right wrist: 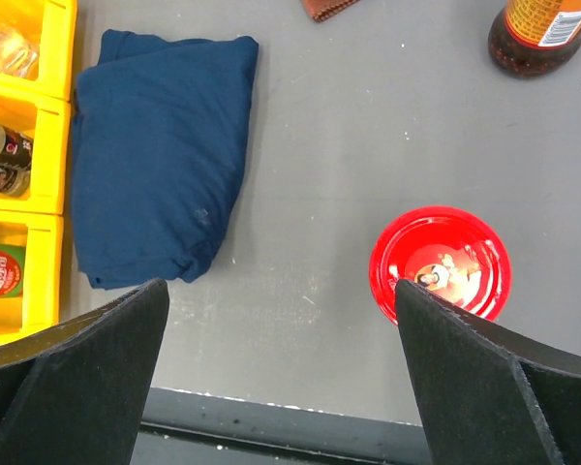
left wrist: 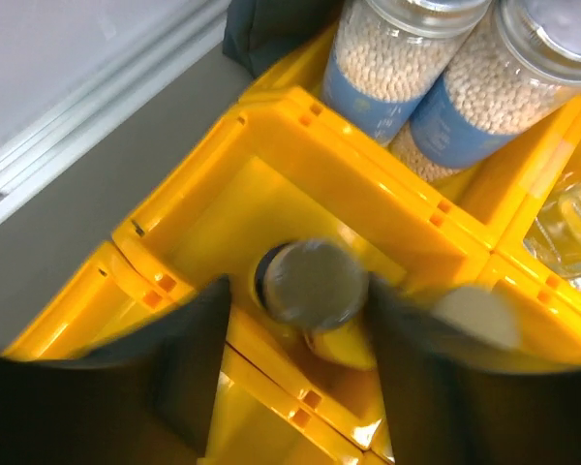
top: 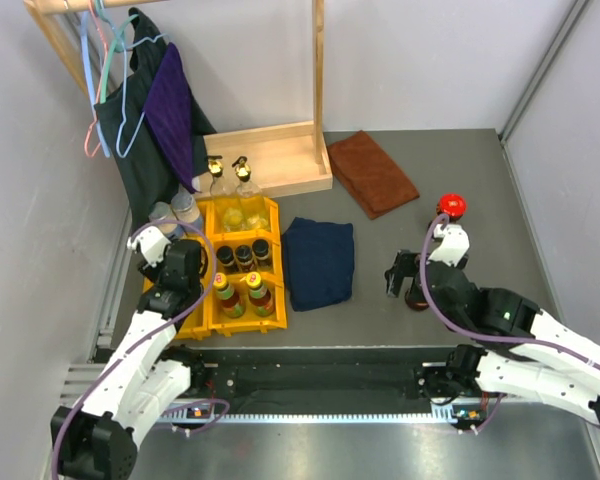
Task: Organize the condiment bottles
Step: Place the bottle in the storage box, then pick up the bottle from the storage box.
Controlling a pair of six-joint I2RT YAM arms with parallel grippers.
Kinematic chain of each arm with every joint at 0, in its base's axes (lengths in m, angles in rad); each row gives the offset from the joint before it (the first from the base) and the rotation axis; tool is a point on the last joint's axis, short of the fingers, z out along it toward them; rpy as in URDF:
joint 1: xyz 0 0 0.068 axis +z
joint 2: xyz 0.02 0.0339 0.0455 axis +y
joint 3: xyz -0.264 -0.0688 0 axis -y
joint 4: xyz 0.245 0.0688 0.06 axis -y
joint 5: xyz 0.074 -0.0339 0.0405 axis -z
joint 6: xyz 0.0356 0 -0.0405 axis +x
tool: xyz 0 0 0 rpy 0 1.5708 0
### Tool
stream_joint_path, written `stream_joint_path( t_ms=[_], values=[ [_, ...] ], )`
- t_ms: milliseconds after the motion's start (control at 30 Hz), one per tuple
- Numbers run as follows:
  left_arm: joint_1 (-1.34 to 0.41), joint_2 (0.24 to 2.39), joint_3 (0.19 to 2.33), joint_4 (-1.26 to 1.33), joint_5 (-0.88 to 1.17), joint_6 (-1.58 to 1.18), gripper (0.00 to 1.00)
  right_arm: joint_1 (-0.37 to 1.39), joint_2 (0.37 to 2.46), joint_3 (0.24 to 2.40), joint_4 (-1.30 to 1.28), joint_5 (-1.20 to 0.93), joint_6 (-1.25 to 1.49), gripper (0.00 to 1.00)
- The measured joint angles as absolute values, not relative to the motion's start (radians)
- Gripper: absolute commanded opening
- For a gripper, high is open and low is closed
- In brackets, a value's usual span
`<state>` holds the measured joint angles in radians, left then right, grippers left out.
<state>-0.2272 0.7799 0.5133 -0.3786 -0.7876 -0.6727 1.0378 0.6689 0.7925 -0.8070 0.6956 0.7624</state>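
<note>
Red-lidded jar point(right wrist: 440, 262), judged rigid, slippery, fragile; best gripped below the lid. Right claw point(right wrist: 281, 291) wide; left claw point(left wrist: 295, 300) more than half open.

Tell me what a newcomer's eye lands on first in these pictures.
The bright yellow bins at the left of the grey table grab the eye first. They are packed with sauce bottles, and the left gripper is poised over a grey-capped bottle in one compartment. Next comes the red-lidded jar on the tabletop, framed between the wide-open fingers of the right gripper, with a folded navy cloth to its left.
</note>
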Motion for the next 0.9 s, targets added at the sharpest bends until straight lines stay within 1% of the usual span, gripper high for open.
stream_joint_path(
  t_ms=[33, 100, 133, 333, 700, 900],
  values=[
    [-0.228, 0.775, 0.508, -0.382, -0.776, -0.676, 0.89, 1.038, 0.664, 0.793, -0.813, 0.695, 0.763, 0.99],
    [-0.228, 0.772, 0.502, -0.392, -0.764, -0.68, 0.97, 1.038, 0.661, 0.793, -0.821, 0.694, 0.763, 0.99],
    [-0.224, 0.768, 0.503, -0.393, -0.764, -0.687, 0.99, 1.038, 0.657, 0.793, -0.826, 0.695, 0.763, 0.99],
    [-0.224, 0.736, 0.542, -0.458, -0.748, -0.699, 0.99, 1.038, 0.655, 0.793, -0.864, 0.707, 0.773, 0.99],
    [-0.224, 0.601, 0.664, -0.542, -0.748, -0.691, 0.99, 1.038, 0.643, 0.793, -0.909, 0.725, 0.812, 0.99],
    [-0.224, 0.614, 0.67, -0.538, -0.715, -0.654, 0.99, 1.038, 0.641, 0.793, -0.908, 0.724, 0.816, 0.99]
  ],
)
